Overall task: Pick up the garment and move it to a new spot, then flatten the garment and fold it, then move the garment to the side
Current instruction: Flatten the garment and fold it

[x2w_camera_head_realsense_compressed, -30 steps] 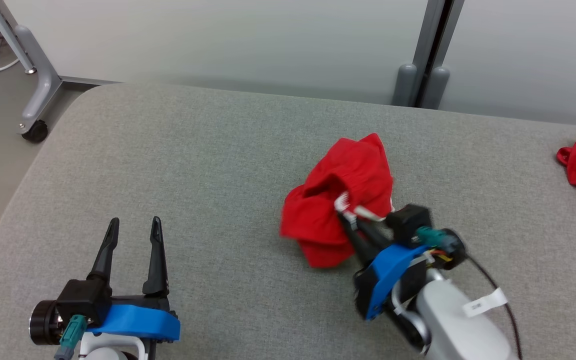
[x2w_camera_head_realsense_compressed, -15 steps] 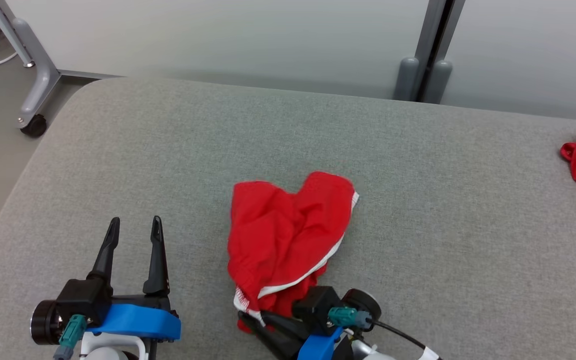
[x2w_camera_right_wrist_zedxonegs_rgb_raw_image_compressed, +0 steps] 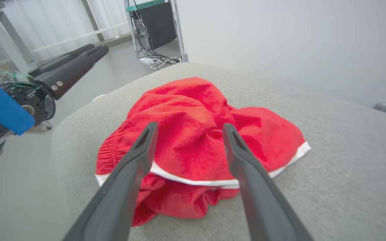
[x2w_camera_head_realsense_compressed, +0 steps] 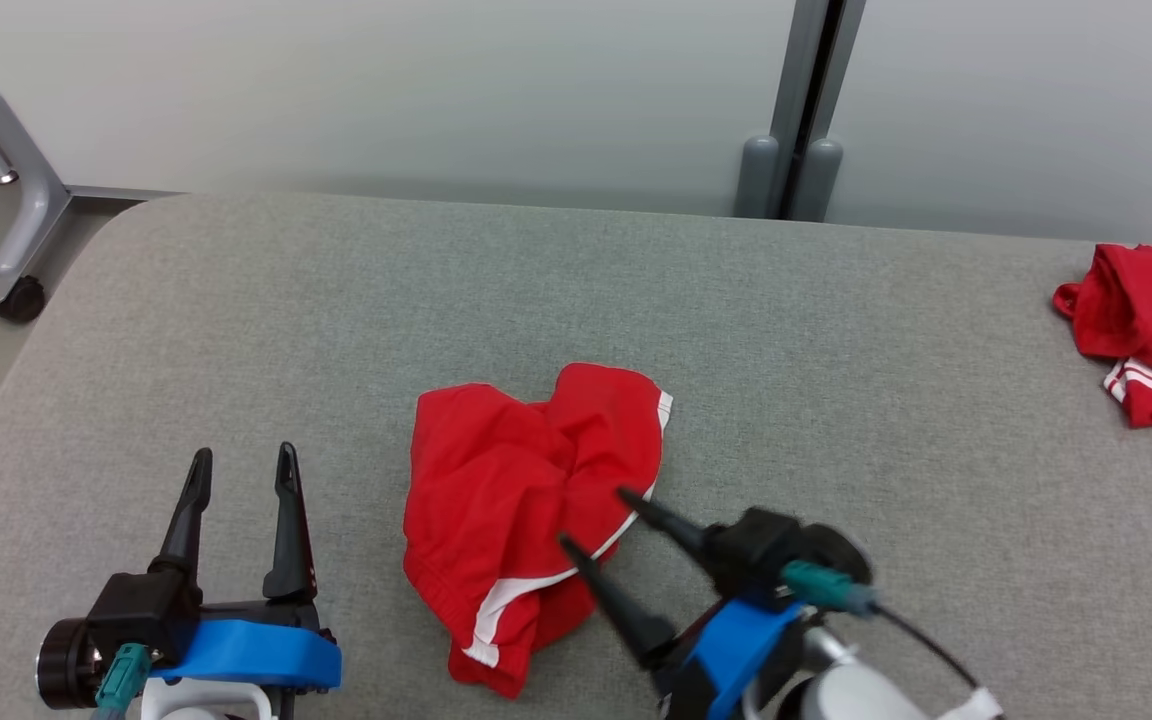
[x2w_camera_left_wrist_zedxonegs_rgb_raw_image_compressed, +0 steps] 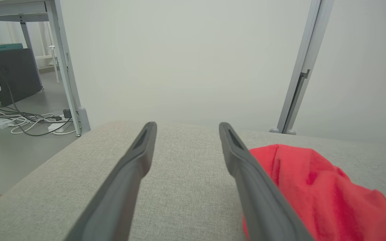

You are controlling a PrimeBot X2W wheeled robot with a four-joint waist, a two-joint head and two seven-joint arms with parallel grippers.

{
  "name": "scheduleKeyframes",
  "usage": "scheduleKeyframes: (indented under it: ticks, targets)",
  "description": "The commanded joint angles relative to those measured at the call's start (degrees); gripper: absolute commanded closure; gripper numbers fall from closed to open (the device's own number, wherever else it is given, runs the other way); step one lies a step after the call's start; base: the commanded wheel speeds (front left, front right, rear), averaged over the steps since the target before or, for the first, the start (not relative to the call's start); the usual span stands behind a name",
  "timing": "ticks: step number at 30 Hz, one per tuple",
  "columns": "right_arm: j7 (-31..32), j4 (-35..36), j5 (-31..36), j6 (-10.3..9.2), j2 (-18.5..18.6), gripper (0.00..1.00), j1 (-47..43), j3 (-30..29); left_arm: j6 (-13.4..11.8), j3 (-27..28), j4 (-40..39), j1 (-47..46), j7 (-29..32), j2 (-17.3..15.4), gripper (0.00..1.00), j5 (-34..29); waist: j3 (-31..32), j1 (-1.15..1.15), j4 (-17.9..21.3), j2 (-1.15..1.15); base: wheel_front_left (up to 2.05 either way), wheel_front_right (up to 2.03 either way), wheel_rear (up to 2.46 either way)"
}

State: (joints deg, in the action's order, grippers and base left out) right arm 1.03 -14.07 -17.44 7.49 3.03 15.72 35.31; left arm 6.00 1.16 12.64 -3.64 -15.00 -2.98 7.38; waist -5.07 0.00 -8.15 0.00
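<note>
A crumpled red garment with white trim lies on the grey table, near its front middle. My right gripper hovers open over the garment's right side, fingers spread and holding nothing; in the right wrist view the red garment lies just beyond the right gripper. To the garment's left, my left gripper rests open above the table with nothing between its fingers. The left wrist view puts the garment to the right of the left gripper.
A second red garment with white stripes lies at the table's far right edge. A grey post stands behind the table against the pale wall. A wheeled table leg stands on the floor to the far left.
My right gripper pulled the garment toward the table's front, then let go of it and opened. The garment now lies loose. The head view has shifted slightly. The left arm held still.
</note>
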Motion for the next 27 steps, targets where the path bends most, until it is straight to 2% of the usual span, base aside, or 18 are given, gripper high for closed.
scheduleKeyframes:
  ticks: [1, 7, 13, 19, 27]
  targets:
    - [0.41, 1.60, 1.05, 0.01, 0.71, 0.00, -1.34, -2.35, -0.19, 0.39, -0.42, 0.17, -0.24, -0.01, 0.00, -0.46, 0.22, 0.00, 0.36, 0.00, 0.00, 0.00, 0.00]
    - [2.37, 7.12, 4.97, 0.02, 1.58, 0.00, -1.53, -13.23, -0.07, 1.02, -1.28, 0.63, -0.24, -0.04, 0.00, -0.81, -0.30, 0.00, 0.49, 0.00, 0.00, 0.00, 0.00]
    - [3.91, 8.09, 7.27, 0.01, 1.65, 0.00, 3.75, -18.85, 0.17, 0.73, -1.59, -0.59, -0.24, 0.00, 0.00, -0.74, -1.84, 0.00, -0.48, 0.00, 0.00, 0.00, 0.00]
    - [5.06, 1.39, 9.06, 0.01, 2.75, 0.00, 12.04, -19.63, 0.36, -0.23, -1.41, -2.08, -0.24, 0.05, 0.00, -0.40, -4.22, 0.00, -2.19, 0.00, 0.00, 0.00, 0.00]
    - [3.70, -12.26, 11.22, 0.01, 3.15, 0.00, 20.06, -18.67, -0.21, -1.50, -1.38, -4.22, -0.24, 0.10, 0.00, 0.78, -7.26, 0.00, -5.22, 0.00, 0.00, 0.00, 0.00]
